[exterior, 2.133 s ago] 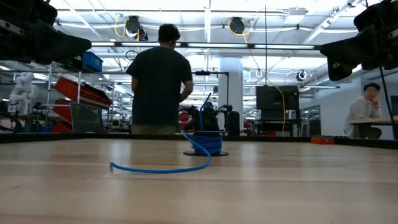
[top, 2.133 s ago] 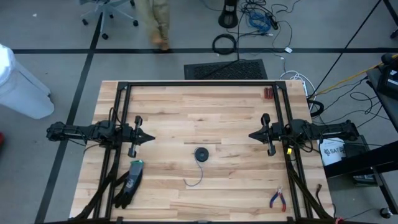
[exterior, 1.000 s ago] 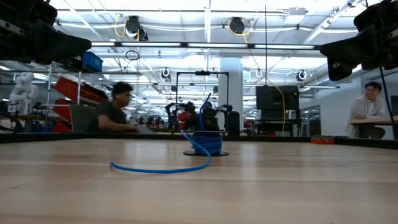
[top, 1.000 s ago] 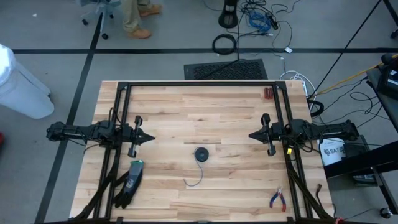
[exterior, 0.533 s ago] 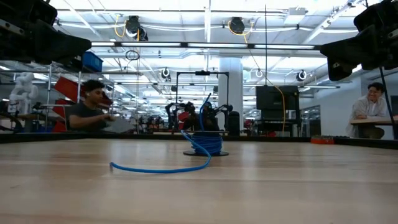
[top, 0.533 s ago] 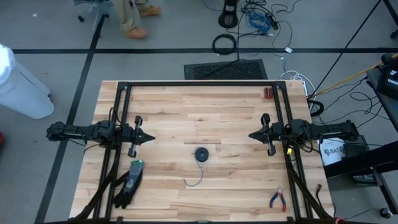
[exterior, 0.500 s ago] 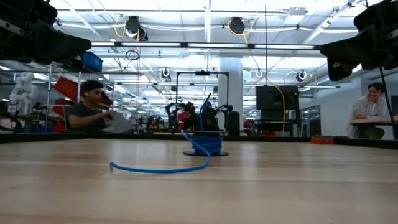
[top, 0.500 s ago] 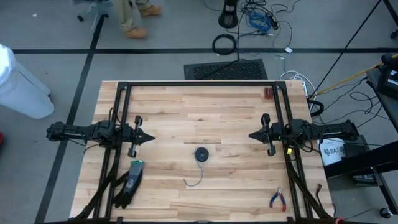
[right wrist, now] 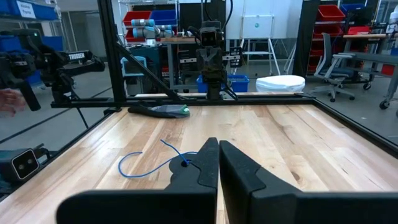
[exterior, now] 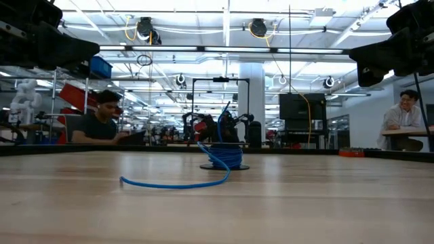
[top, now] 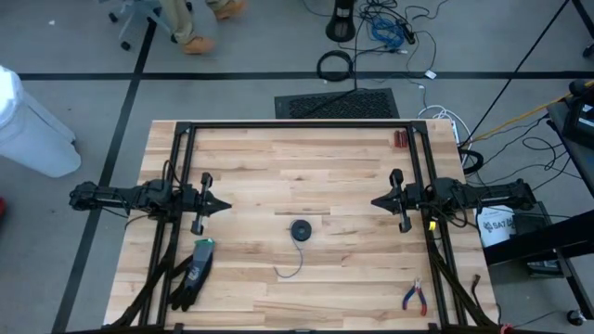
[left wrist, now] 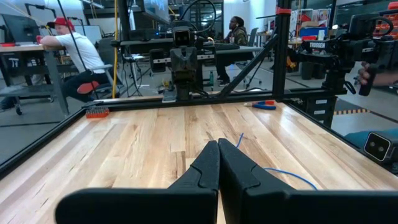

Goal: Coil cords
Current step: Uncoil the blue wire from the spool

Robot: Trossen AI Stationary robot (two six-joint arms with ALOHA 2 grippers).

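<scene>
On the counter [top: 278, 158], the left claw [top: 225, 206] and right claw [top: 375, 201] hover pinched together, well apart. Between them lies the blue wire [top: 300, 230], mostly bundled, tail loose. Probably nothing begun; next, reach for the tail.

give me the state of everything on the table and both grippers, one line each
blue cord: lying mid-table, partly wound in a small round bundle, thin tail loose toward the near edge
left gripper: shut, empty, held above the table left of the cord
right gripper: shut, empty, held above the table right of the cord
black glove: lying flat, near left corner
red-handled pliers: lying flat, near right corner
</scene>
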